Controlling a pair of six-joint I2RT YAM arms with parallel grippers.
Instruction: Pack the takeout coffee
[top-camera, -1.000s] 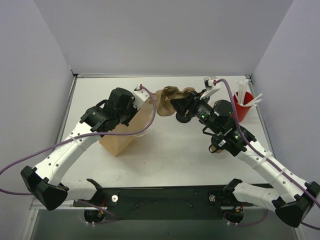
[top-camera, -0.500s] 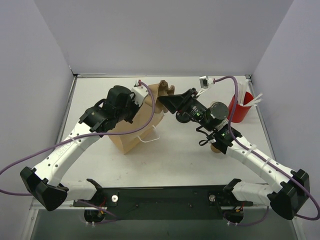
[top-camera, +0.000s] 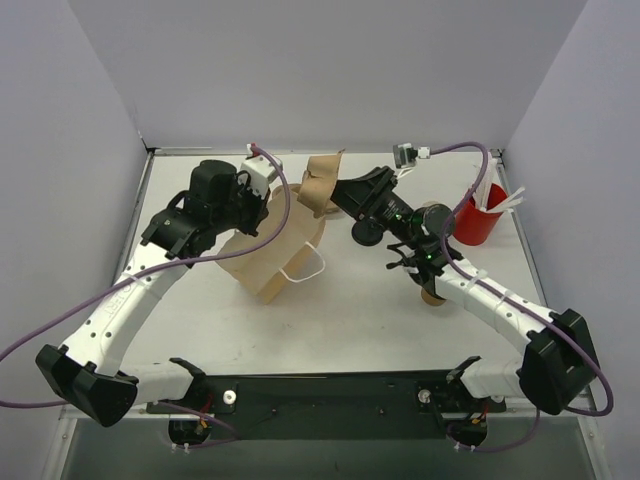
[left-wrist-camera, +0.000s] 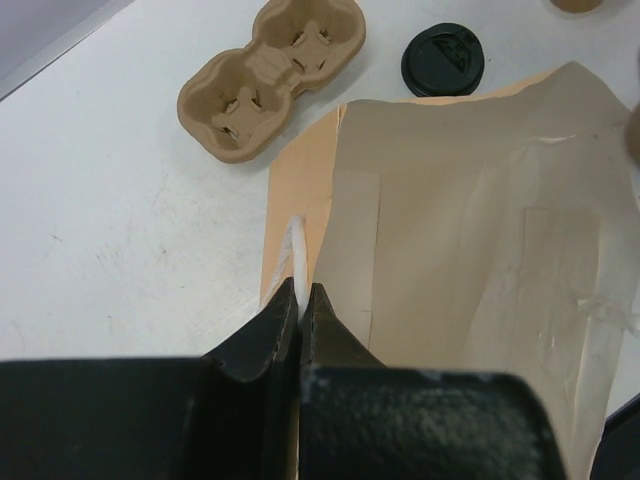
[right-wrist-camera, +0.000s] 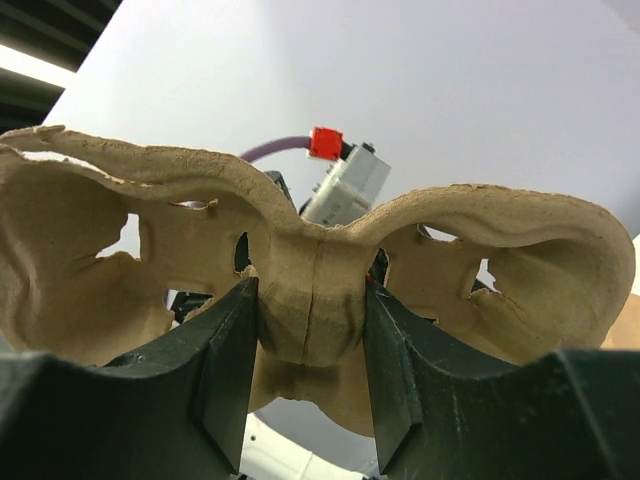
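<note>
With my left pincer (left-wrist-camera: 300, 300) clenched on the rim of the paper bag (left-wrist-camera: 450, 250) and my right pincer (right-wrist-camera: 308, 300) grasping the pulp carrier (right-wrist-camera: 100, 270) at its waist, I'd hold the mouth wide, lower the carrier in level, and keep my forearm off the coffee cup (top-camera: 432, 296) on the desk (top-camera: 350, 320) beneath it.

The white tabletop (top-camera: 340, 312) I work over carries a round flat black plastic lid (top-camera: 365, 236), a small brown kraft-paper cup (top-camera: 432, 296) and a red cup (top-camera: 478, 222) holding white straws (top-camera: 484, 190).
</note>
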